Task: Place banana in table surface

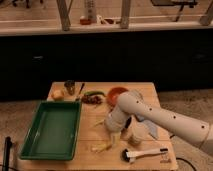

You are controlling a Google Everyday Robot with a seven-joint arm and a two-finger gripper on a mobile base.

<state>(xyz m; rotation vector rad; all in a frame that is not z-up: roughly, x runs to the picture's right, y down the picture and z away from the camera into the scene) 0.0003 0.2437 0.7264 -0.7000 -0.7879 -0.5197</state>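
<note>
robot gripper (114,136), grip state can't be told, hovers at 2 o'clock of banana (100,147) on table surface (145,95) nr green tray (50,130); best to retreat straight up w/o nudging fruit.
</note>
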